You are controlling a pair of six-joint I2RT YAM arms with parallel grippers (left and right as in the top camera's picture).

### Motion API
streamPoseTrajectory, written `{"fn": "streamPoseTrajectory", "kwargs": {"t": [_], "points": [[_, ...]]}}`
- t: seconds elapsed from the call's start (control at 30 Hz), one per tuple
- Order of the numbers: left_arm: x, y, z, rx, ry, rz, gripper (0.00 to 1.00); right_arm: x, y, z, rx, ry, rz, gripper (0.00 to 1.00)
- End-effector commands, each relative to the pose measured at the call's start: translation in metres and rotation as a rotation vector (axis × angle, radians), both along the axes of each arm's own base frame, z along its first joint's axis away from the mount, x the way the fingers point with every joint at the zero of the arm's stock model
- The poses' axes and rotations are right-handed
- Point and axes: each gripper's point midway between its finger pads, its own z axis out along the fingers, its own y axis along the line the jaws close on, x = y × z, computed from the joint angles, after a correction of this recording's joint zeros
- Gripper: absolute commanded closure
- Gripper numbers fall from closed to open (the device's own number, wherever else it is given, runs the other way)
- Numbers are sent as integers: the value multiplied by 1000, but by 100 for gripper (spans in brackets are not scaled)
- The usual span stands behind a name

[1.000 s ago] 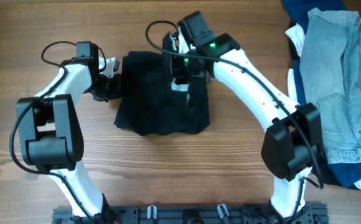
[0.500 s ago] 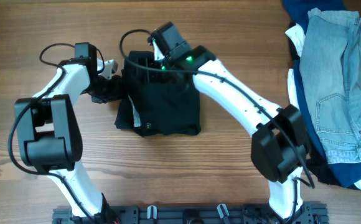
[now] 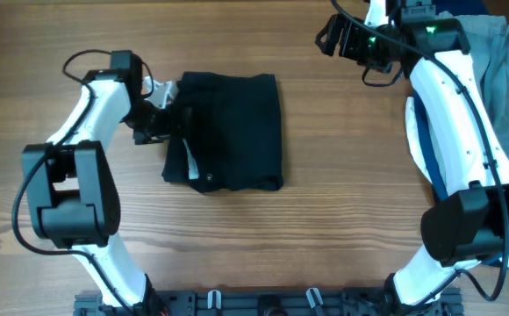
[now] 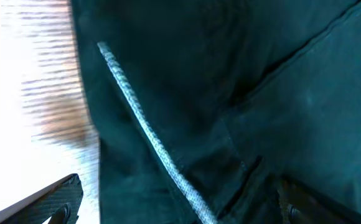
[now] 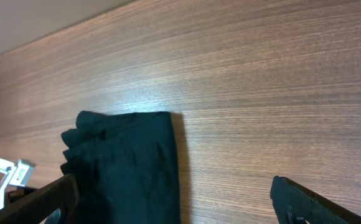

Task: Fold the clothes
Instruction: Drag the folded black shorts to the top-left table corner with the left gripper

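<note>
Overhead: shorts (image 3: 237,132) folded flat, probably soft, limp, light; best pinched at a doubled edge. Left gripper (image 3: 162,123) spread wide over the left edge; right gripper (image 3: 326,37) spread, empty, well apart.

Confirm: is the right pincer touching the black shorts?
No, the right pincer hangs over bare table, well apart from the black shorts.
</note>
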Motion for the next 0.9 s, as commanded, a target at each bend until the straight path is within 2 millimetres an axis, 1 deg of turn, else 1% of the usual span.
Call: {"fn": "streamPoseTrajectory", "kwargs": {"t": [0.0, 0.03, 0.1, 0.13, 0.17, 0.2, 0.23, 0.27, 0.3, 0.33, 0.4, 0.47, 0.5, 0.57, 0.6, 0.67, 0.7, 0.73, 0.8, 0.83, 0.87], "points": [[-5, 2, -11, 80, -2, 0, 1, 0, -3, -1, -37, -11, 19, 1], [-5, -1, -13, 78, -2, 11, 2, 1, -6, -2, -48, -12, 11, 0], [-5, -13, -18, 77, -10, 12, 7, 1, -6, -2, -52, -13, 8, 1], [-5, -20, -21, 75, -16, 12, 16, 2, -8, -2, -57, -13, 3, 1], [-6, -25, -24, 83, -18, 16, 23, 2, -10, -3, -70, -14, -6, 0], [-7, -30, -29, 99, -16, 33, 38, 2, -12, -4, -79, -12, -11, 0], [-9, -33, -35, 124, -13, 67, 49, 2, -14, -5, -89, -9, -19, 0], [-8, -34, -42, 164, -18, 124, 78, 2, -15, -5, -95, -9, -22, 1], [-4, -33, -45, 198, -29, 196, 89, 2, -15, -5, -94, -10, -23, 0], [0, -33, -44, 205, -37, 230, 96, 2, -15, -5, -94, -10, -23, 1], [20, -32, -41, 173, -86, 357, 96, 2, -15, -5, -94, -9, -23, 1], [40, -24, -36, 146, -130, 488, 96, 1, -15, -5, -95, -6, -23, 1], [55, -13, -32, 123, -162, 595, 96, 1, -15, -6, -95, -5, -23, 1], [81, 20, -23, 87, -216, 842, 96, 1, -16, -6, -98, -5, -24, 1], [86, 31, -21, 84, -230, 906, 96, 1, -16, -6, -98, -6, -25, 1], [95, 61, -16, 78, -254, 1101, 96, 2, -16, -6, -99, -6, -26, 1], [99, 88, -13, 77, -276, 1276, 96, 2, -19, -6, -113, -7, -37, 0], [102, 107, -9, 72, -299, 1405, 96, 2, -20, -7, -117, -6, -39, 1], [106, 133, -2, 50, -348, 1581, 96, 2, -20, -7, -119, -3, -41, 1], [112, 147, 5, 31, -399, 1646, 96, 2, -20, -7, -119, -4, -41, 1], [118, 156, 12, 20, -450, 1670, 96, 2, -20, -7, -118, -7, -41, 1]]}}
